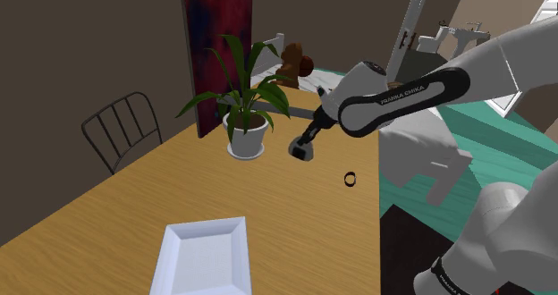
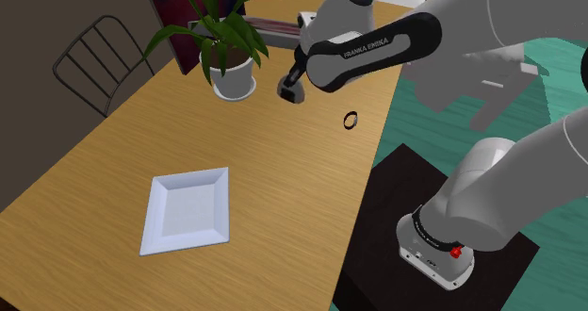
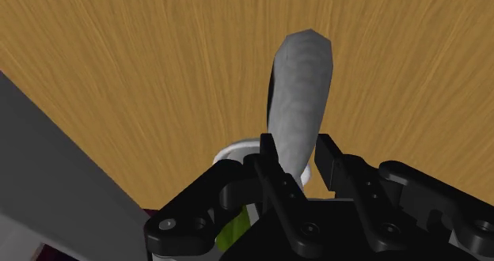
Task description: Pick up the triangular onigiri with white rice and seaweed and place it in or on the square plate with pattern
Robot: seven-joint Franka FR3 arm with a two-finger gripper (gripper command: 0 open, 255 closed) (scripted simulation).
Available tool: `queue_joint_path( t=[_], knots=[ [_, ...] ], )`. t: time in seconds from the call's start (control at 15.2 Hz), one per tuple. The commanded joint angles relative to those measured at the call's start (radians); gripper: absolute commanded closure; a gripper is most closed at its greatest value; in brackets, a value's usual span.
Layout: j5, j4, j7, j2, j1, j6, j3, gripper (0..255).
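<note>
My black gripper (image 3: pixel 301 163) is shut on the onigiri (image 3: pixel 299 85), a grey-white rounded piece with a dark band along one edge, clasped between both fingers. In the shoulder view the gripper (image 1: pixel 302 145) hangs above the wooden table beside the potted plant, with the onigiri (image 1: pixel 301 153) at its tip. The second exterior view shows the gripper (image 2: pixel 290 85) holding the onigiri (image 2: pixel 288 94) clear of the tabletop. The square plate (image 1: pixel 204 257), drawn plain white, lies empty near the table's front edge, well away from the gripper; in the second exterior view the plate (image 2: pixel 187 210) sits at the lower left.
A potted plant (image 1: pixel 243 114) in a white pot stands just left of the gripper in the shoulder view. A small black ring (image 1: pixel 350 179) lies on the table near the right edge. A dark chair (image 1: pixel 121 128) stands on the far side. A brown figure (image 1: pixel 293 65) sits at the table's far end.
</note>
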Motion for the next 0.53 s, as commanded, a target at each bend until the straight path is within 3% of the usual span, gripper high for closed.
queue_joint_path(
  t=[0.0, 0.46],
  knots=[
    [-0.010, 0.008, 0.010, -0.011, -0.004, -0.019, 0.005, 255],
    [-0.146, 0.001, 0.305, -0.027, -0.014, -0.023, 0.189, 255]
  ],
)
